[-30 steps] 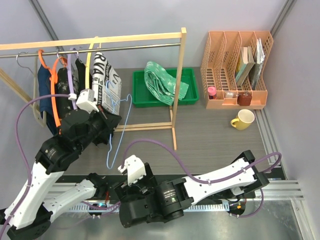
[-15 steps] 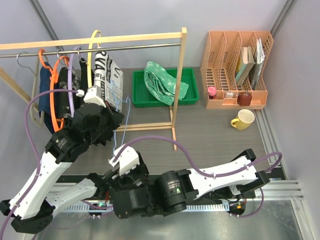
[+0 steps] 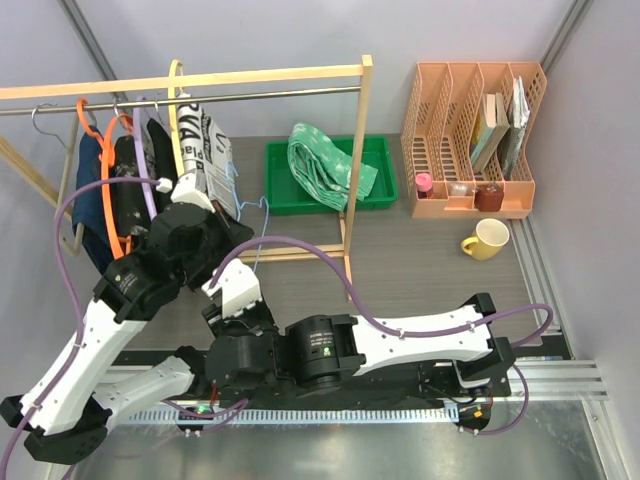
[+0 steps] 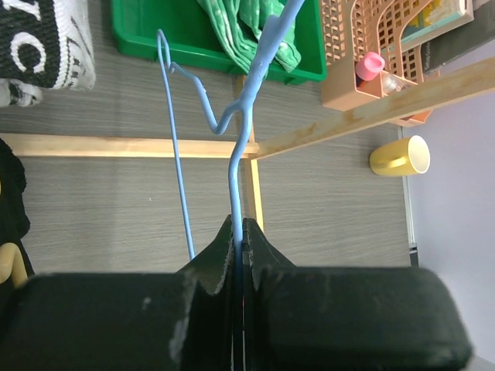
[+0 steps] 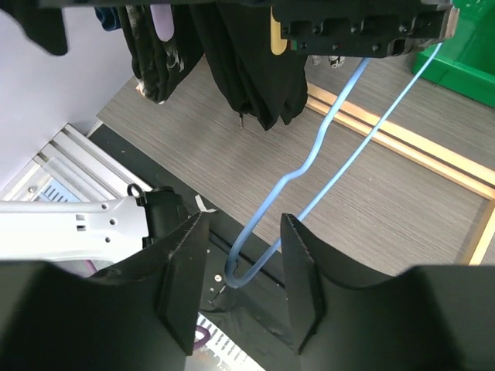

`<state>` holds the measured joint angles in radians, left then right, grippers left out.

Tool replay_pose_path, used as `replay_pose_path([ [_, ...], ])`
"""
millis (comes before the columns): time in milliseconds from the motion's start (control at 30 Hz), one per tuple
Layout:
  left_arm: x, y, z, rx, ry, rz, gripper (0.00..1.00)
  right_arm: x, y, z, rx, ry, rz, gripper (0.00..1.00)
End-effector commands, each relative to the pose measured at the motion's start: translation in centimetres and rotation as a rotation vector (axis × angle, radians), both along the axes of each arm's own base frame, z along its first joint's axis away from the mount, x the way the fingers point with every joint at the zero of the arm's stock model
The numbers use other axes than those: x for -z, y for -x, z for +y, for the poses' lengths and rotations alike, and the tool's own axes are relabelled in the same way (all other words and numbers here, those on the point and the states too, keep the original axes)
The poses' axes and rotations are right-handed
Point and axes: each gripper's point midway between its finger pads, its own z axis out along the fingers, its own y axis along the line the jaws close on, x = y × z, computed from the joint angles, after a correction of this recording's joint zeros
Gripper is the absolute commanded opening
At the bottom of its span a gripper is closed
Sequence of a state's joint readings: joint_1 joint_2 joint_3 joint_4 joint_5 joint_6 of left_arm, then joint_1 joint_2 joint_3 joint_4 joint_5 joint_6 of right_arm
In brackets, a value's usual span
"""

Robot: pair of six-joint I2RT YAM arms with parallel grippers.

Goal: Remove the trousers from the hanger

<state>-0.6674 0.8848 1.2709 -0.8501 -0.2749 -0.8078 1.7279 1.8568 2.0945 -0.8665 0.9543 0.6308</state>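
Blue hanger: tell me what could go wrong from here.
The left gripper pinches only one thin wire of the hanger, so it may twist or slip. The hanger's far end sits near the tray holding the trousers and might catch there. The open right gripper straddles the wire; closing off-centre could bend it.

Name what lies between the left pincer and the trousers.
Left wrist view: the blue hanger held by the left pincer, the rack's wooden rail, the green tray wall before the trousers.
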Motion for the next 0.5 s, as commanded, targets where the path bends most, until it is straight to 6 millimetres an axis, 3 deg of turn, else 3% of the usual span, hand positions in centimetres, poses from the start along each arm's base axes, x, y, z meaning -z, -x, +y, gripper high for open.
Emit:
replay_pose_path([
  [0, -1.6, 0.4, -0.4, 0.010, 0.068, -0.016, 0.00, -1.7, -0.4, 0.2, 0.022, -0.096, 0.034, 0.45],
  [100, -1.7, 0.7, -0.9, 0.029, 0.088, -0.007, 0.00, -1.4, -0.6, 0.1, 0.043, -0.132, 0.055, 0.36],
  [267, -1.9, 1.1, -1.3, 0.045, 0.122, 0.000, 0.00, -2.1, -0.8, -1.0, 0.081, -0.219, 0.100, 0.07],
  [300, -2.1, 1.1, -1.3, 0.050, 0.132, -0.004, 0.00, -1.4, -0.8, -1.3, 0.085, -0.215, 0.104, 0.02],
  [333, -2.4, 1.3, -1.6, 0.067, 0.146, -0.013, 0.00, -1.3, -0.9, -1.5, 0.087, -0.227, 0.110, 0.01],
  [367, -2.7, 1.5, -1.6, 0.078, 0.157, -0.023, 0.00, -2.5, -0.9, -2.0, 0.087, -0.281, 0.125, 0.01],
  [400, -2.9, 1.7, -1.7, 0.085, 0.164, -0.031, 0.00, -1.6, -0.9, -2.2, 0.085, -0.273, 0.128, 0.01],
  [467, -3.5, 2.1, -2.1, 0.122, 0.196, -0.057, 0.00, -2.1, -0.7, -2.4, 0.077, -0.326, 0.144, 0.01],
])
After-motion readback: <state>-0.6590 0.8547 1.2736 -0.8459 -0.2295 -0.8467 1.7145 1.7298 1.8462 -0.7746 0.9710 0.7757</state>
